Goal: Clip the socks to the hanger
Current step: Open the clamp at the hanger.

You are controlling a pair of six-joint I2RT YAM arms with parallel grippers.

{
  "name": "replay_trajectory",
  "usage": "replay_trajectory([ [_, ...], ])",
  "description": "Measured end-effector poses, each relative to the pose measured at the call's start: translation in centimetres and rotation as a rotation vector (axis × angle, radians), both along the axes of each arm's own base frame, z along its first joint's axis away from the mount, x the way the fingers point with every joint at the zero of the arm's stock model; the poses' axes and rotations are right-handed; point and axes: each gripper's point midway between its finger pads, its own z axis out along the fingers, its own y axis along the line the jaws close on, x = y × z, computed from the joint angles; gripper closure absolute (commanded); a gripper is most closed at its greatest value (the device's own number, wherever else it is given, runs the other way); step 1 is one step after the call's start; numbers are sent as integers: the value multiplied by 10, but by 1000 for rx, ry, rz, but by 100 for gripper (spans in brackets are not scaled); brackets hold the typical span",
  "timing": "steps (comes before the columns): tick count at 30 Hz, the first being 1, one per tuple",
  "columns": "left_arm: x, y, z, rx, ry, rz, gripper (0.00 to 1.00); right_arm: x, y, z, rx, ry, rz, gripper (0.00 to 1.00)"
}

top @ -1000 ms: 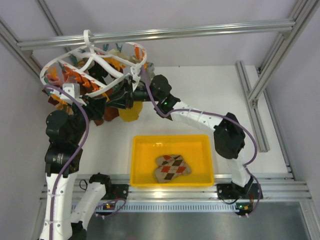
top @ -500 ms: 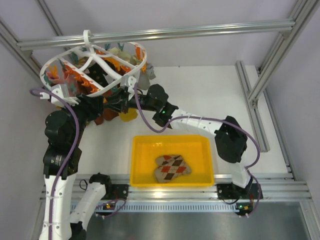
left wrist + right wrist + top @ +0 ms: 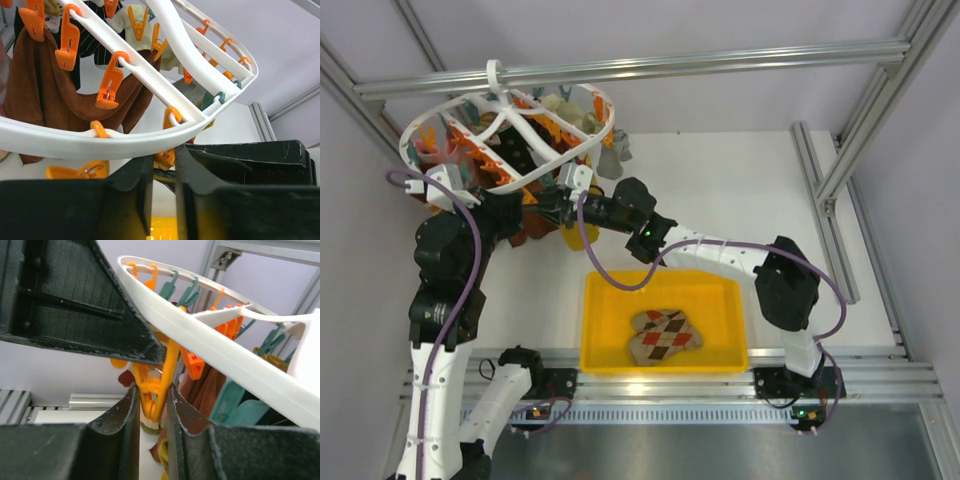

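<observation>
Right pincer (image 3: 152, 405): closed on an orange clip (image 3: 159, 385) under the hanger (image 3: 225, 357) rim. Left pincer (image 3: 163, 195): nearly closed at the same clip; grip cannot be told. Argyle sock (image 3: 665, 335) lies in my yellow bin (image 3: 595, 320).

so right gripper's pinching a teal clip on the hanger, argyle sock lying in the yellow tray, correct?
Not quite: the clip in the right gripper is orange, not teal, as the right wrist view shows. The argyle sock does lie in the yellow tray.
</observation>
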Motion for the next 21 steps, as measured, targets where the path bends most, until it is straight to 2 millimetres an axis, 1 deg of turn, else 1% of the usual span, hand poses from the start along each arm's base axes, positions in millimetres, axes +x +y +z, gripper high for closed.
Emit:
replay_trajectory([
  [1,0,0,1,6,-4,-1,87,0,-1,1,1,-1,-2,90],
  [2,0,2,0,9,-2,7,90,1,-1,1,1,-5,-7,81],
  [3,0,2,0,12,-5,9,94,1,-1,2,0,-7,-7,78],
  [5,0,2,-1,21,-6,4,96,1,-2,0,-4,5,10,74],
  [7,0,1,-3,33,-7,-6,98,2,-5,-1,-13,23,40,74],
  [10,0,0,-4,55,-14,-15,100,2,-8,-2,-34,73,113,64],
  [11,1,1,-3,63,-20,-12,100,1,-9,0,-37,89,144,59],
  [14,2,2,0,87,-43,-13,100,-5,-11,7,-45,123,246,56],
  [18,2,1,1,113,-54,-23,100,-7,-13,8,-56,172,322,58],
  [21,2,2,0,127,-55,-26,100,-5,-10,7,-60,199,353,59],
])
